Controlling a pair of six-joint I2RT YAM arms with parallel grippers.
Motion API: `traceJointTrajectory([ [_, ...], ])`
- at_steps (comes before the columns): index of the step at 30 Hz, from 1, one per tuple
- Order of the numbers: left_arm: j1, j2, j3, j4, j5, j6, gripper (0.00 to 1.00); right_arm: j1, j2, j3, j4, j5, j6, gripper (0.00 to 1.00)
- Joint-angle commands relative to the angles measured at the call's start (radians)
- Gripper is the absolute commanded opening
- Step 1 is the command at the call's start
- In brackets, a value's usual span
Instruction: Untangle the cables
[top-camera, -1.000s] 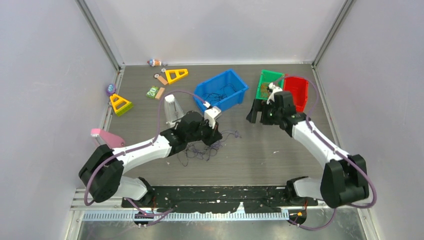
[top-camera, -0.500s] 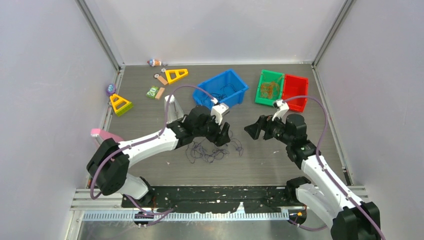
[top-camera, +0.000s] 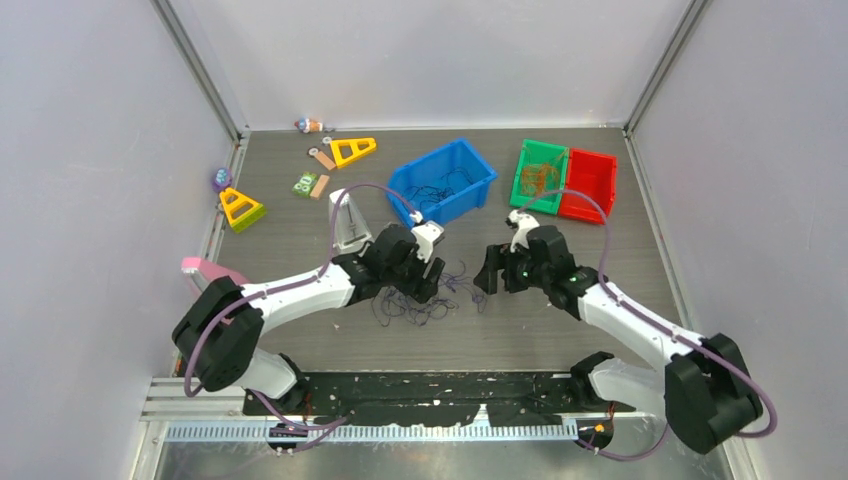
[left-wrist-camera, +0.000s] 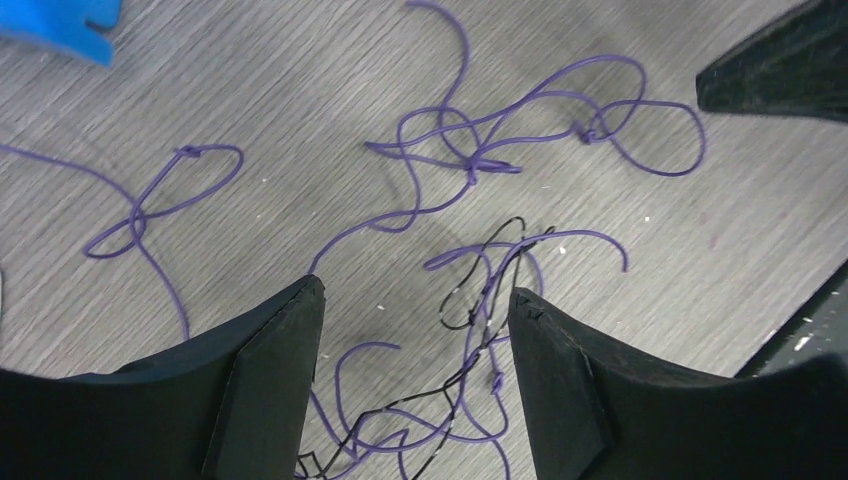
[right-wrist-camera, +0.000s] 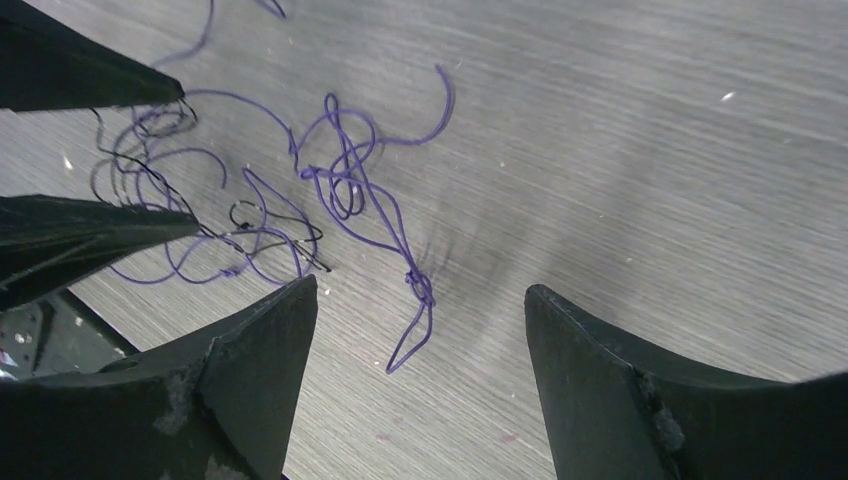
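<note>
Within the last second the right claw (top-camera: 487, 275) had left the far side of the blue plastic bin (top-camera: 480, 185) and swung in beside the tangle of hair-thin purple and black wires (top-camera: 415, 305); these lay loose on the grey wood-grain worktop (top-camera: 500, 335), on the near side of that bin; the left claw (top-camera: 432, 280), clamped shut a second earlier, had let go and hung over the same clump; this looked like one pull finished and a fresh two-armed grasp being set up, with the knots not yet undone; seen from its own wrist, the left claw's fingers (left-wrist-camera: 270, 350) stood well apart, astride purple and black strands without pinching any; the right claw was likewise spread wide, with a knotted purple loop (right-wrist-camera: 418, 285) lying on the worktop between its fingers and nothing held.
</note>
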Motion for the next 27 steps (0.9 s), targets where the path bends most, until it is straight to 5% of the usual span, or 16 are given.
traceJointTrajectory([
  [1, 0.014, 0.012, -0.006, 0.001, -0.065, 0.014, 0.67, 0.084, 0.079, 0.077, -0.043, 0.118, -0.013, 0.78],
  [9, 0.021, 0.107, 0.034, -0.055, -0.109, 0.009, 0.57, 0.172, 0.109, 0.018, -0.032, 0.16, 0.07, 0.58],
  [17, 0.023, 0.177, 0.09, -0.124, -0.164, 0.004, 0.49, 0.224, 0.151, -0.021, 0.007, 0.179, 0.125, 0.51],
  [24, 0.024, 0.202, 0.112, -0.168, -0.243, -0.004, 0.0, 0.225, 0.134, -0.001, -0.056, 0.322, 0.136, 0.11],
  [27, 0.024, 0.193, 0.109, -0.174, -0.283, -0.014, 0.0, 0.224, 0.079, 0.031, -0.126, 0.468, 0.162, 0.06],
])
